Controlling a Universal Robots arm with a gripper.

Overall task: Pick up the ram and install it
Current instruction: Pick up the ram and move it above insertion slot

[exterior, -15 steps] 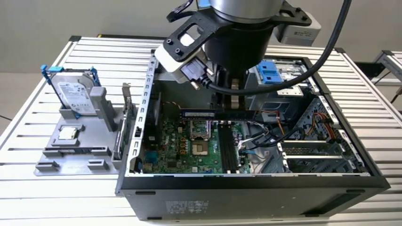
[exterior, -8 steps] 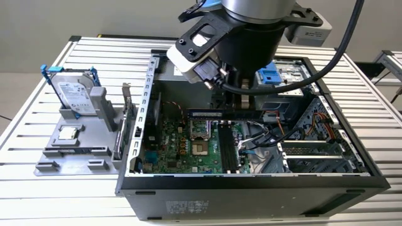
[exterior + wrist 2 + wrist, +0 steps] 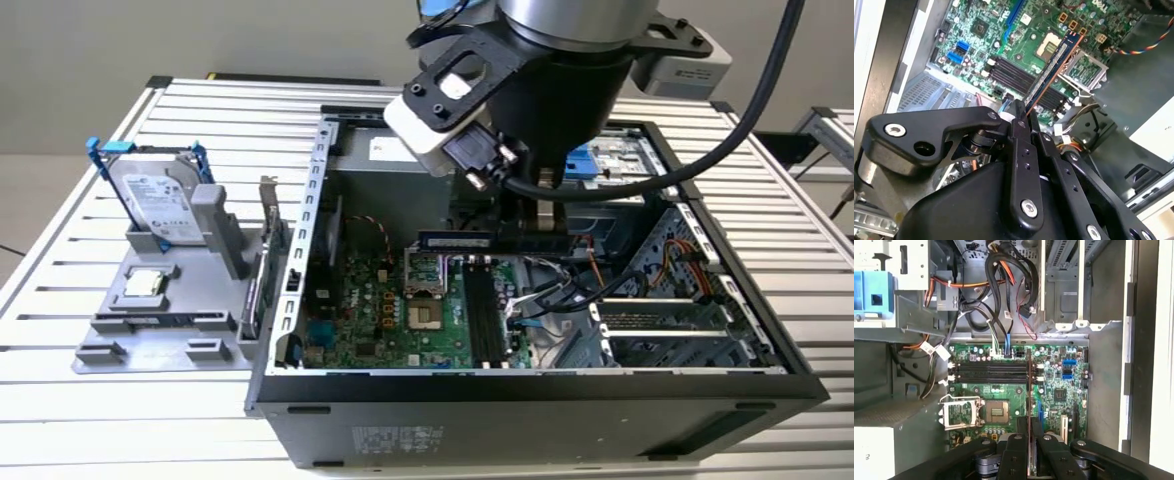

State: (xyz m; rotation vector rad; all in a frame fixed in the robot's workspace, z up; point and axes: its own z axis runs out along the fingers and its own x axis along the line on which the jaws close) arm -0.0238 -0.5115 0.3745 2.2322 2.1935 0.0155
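The ram (image 3: 458, 241) is a long blue stick held level inside the open computer case, above the motherboard (image 3: 387, 315). My gripper (image 3: 514, 228) is shut on it and hangs under the arm's wrist. In the second wrist view the ram (image 3: 1051, 67) runs out from between the black fingers (image 3: 1019, 132) and crosses over the black memory slots (image 3: 1011, 77) at an angle. In the first wrist view the ram (image 3: 1029, 407) shows edge-on between the fingers (image 3: 1015, 445), lying across the line of the memory slots (image 3: 989, 372) and apart from them.
A grey holder (image 3: 160, 330) on the exterior view's left carries a silver hard drive (image 3: 158, 200) with blue rails and a small square chip (image 3: 144, 283). The processor socket (image 3: 424, 315) lies beside the slots. Cable bundles (image 3: 999, 285) and metal case walls (image 3: 314, 200) surround the board.
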